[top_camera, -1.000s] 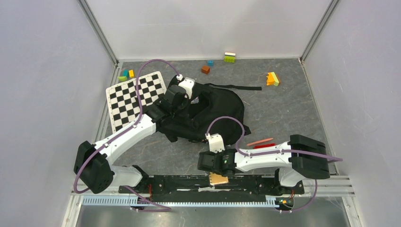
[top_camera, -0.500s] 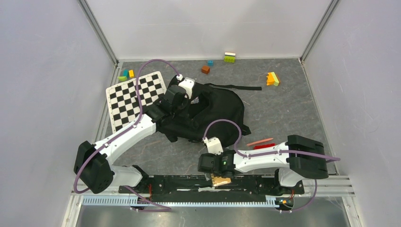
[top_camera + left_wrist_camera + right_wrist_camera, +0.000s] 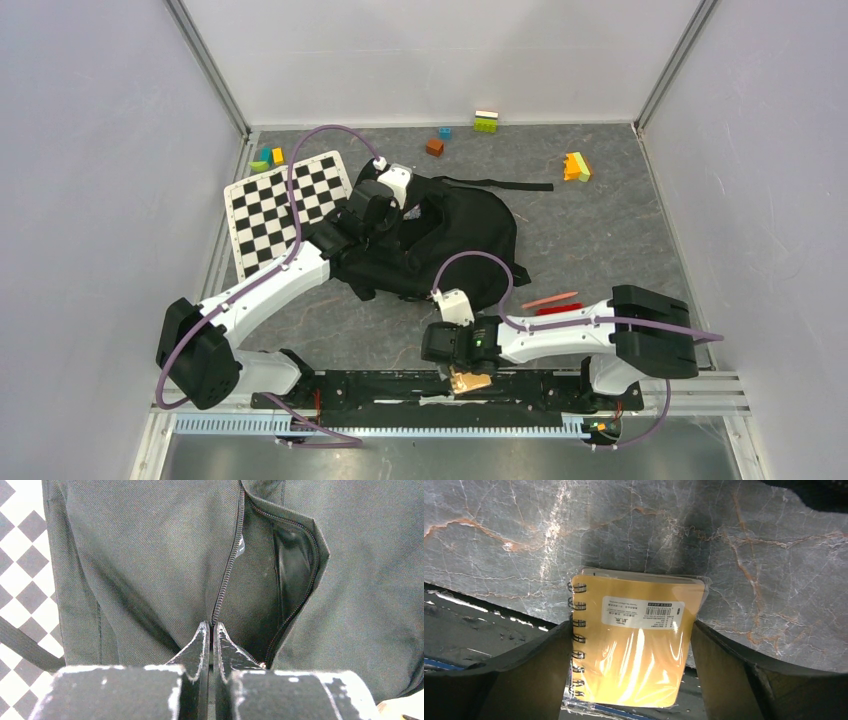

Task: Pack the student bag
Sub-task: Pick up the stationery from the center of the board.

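Compared with a second earlier, the yellow spiral-bound notebook is lying turned at a slant in front of the large black soft fabric student bag, where before it was lying square. The right gripper has narrowed a little and shifted slightly. Its jaws are standing wide, pressing against the notebook's two sides, with the wire spiral against one finger and the plain edge against the other. The student bag, lying in the middle of the grey marbled surface, is keeping the same place and shape. The left gripper is staying fully closed on top of the bag, its tips meeting on the black zipper line beside a gaping pocket. Whether fabric is caught between them cannot be told.

A white sticker with a barcode is showing on the notebook's glossy cover, but its print is too small to read. The black-and-white checkerboard sheet is lying partly under the bag's left side, and an orange pen is lying to the bag's right.
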### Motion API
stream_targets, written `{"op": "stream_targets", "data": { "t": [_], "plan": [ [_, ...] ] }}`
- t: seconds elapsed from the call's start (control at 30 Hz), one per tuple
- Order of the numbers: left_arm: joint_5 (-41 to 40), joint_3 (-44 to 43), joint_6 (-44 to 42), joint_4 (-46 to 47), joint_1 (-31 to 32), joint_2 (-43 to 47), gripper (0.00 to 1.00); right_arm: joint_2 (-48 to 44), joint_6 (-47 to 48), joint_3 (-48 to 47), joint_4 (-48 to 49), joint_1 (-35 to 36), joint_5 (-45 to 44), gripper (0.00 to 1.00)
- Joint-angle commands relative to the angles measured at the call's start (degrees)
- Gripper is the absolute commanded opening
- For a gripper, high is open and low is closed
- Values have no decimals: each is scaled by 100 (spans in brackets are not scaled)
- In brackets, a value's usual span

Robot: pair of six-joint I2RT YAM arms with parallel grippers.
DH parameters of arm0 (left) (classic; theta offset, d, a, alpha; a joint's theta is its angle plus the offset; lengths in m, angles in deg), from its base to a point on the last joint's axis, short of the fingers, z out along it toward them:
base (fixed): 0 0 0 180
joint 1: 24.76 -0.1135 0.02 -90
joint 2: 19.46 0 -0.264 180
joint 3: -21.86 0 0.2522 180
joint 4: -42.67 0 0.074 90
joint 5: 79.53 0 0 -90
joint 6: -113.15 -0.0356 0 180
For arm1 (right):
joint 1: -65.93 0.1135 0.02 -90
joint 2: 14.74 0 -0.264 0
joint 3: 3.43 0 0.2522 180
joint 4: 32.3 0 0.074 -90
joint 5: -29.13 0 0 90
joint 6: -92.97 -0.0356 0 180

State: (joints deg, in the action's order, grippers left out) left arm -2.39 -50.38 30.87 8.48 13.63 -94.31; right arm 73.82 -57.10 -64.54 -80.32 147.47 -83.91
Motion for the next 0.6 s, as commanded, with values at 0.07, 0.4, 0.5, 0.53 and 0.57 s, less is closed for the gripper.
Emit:
{"op": "stream_targets", "data": {
  "t": [0.07,0.4,0.5,0.53,0.57],
  "plan": [
    [14,-173,124,127,28,119,2,-514,127,-348,-189,99,-592,76],
    [-46,-181,89,109,28,254,2,-1283,1735,-1435,-372,-931,-1132,77],
    [-73,-156,82,131,28,296,2,-1099,2574,-1959,40,-1506,-1110,77],
    [-86,-147,80,135,30,309,2,-1013,2774,-2131,260,-1679,-1065,77],
    [-79,-147,80,134,28,307,2,-942,3003,-2285,521,-1852,-973,77]
  ]
}}
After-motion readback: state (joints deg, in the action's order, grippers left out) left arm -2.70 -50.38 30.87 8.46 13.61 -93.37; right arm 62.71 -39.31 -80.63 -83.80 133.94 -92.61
